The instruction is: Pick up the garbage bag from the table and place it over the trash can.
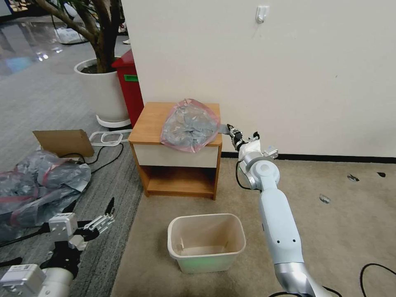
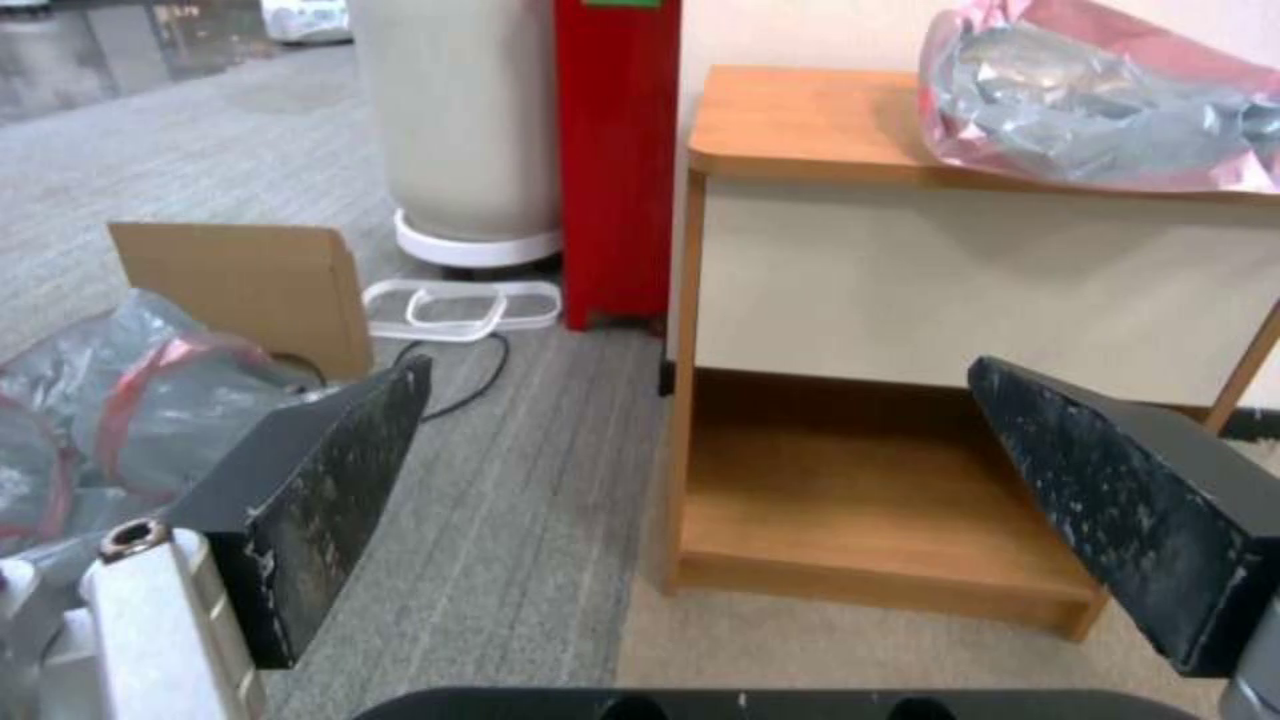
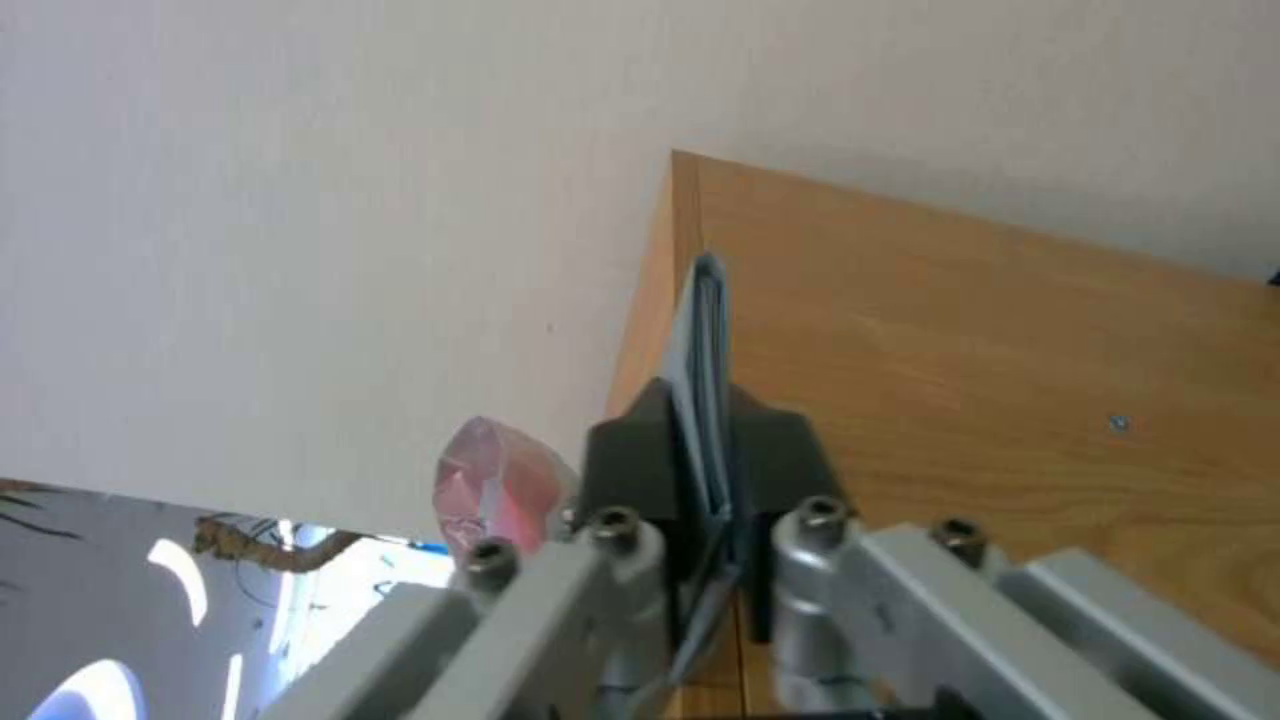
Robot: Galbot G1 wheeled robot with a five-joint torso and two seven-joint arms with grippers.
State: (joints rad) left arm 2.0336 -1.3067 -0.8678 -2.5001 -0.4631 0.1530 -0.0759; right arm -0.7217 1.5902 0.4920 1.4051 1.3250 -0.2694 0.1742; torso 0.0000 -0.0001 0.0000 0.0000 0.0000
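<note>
The garbage bag (image 1: 190, 125), grey and crumpled with a pink rim band, lies on the right half of the table (image 1: 154, 117), a small wooden nightstand against the wall. My right gripper (image 1: 231, 130) is at the table's right edge, shut on a thin grey flap of the bag. The right wrist view shows that flap (image 3: 704, 330) pinched flat in the gripper (image 3: 703, 420), beside the table's side panel (image 3: 960, 330). The cream trash can (image 1: 206, 264) stands open on the carpet in front of the table. My left gripper (image 1: 108, 215) hangs open low at the left; from it I see the bag (image 2: 1107, 110) above.
A tall red bin (image 1: 128, 82) and a white plant pot (image 1: 103, 88) stand left of the table. On the floor at left lie cardboard (image 1: 64, 142), a heap of grey bags (image 1: 37, 181), a white frame (image 1: 109, 137) and cables. The wall is close behind.
</note>
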